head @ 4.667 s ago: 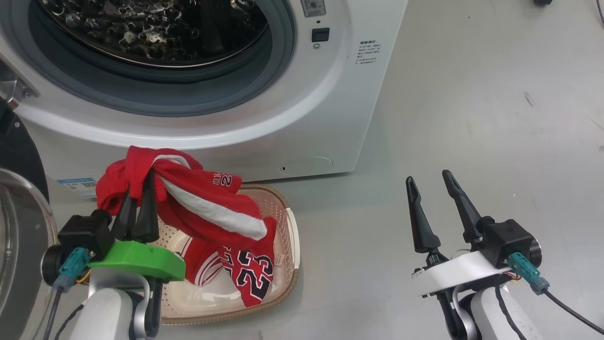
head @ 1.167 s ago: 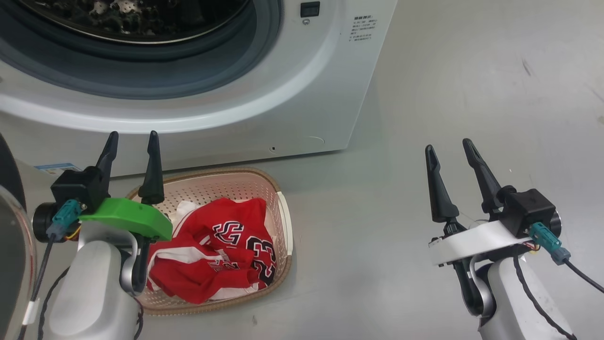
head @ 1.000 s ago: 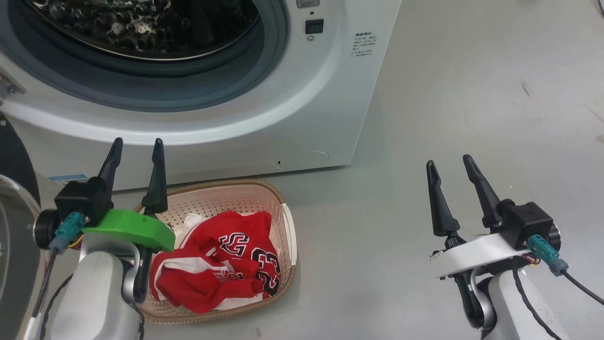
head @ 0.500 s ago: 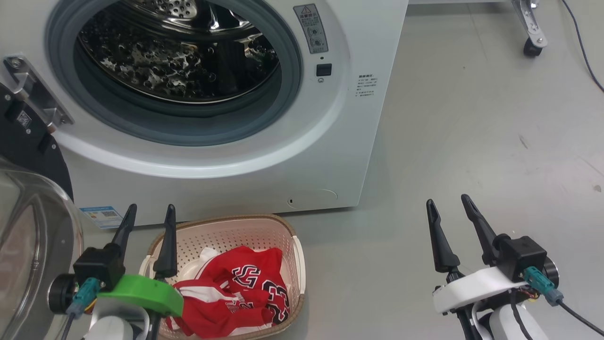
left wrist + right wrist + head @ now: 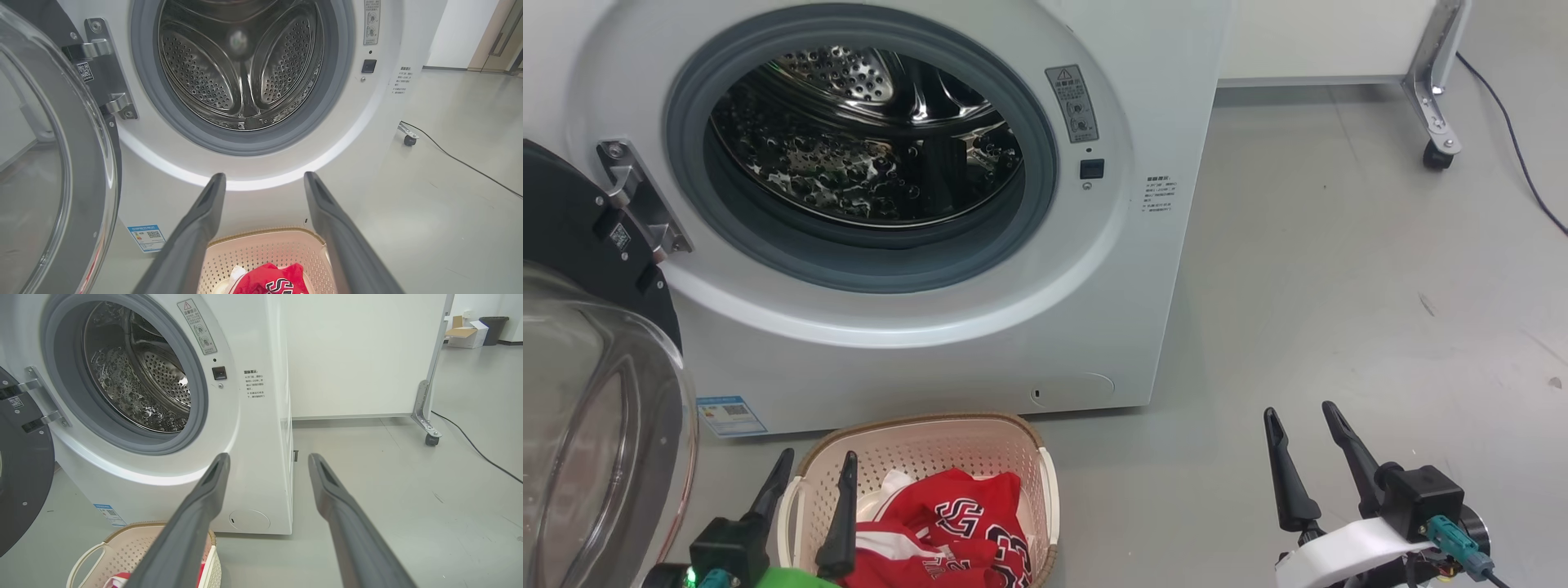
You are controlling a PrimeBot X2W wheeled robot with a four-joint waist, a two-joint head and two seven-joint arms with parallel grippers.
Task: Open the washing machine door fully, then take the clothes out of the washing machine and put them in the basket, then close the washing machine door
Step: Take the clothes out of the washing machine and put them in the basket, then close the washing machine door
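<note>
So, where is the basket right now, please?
The basket sits on the floor at the head view's lower left, before the washing machine, holding the clothes.

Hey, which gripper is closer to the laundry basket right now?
Left. The left gripper hangs open over the basket's left edge; the right gripper is open above the floor, well off to the basket's right.

L gripper (image 5: 263, 175) fingers spread wide, pointing at washing machine (image 5: 367, 122) front. Basket (image 5: 265, 249) shows btwn them at bottom, red clothes (image 5: 269, 281) inside. Washing machine door (image 5: 61, 183) stands swung out at left on metal hinge (image 5: 108, 69). Steel drum (image 5: 241, 61) w/ grey ring. Blue label (image 5: 146, 237) low on front. Cable (image 5: 461, 163) + caster (image 5: 408, 140) on floor, right.
</note>
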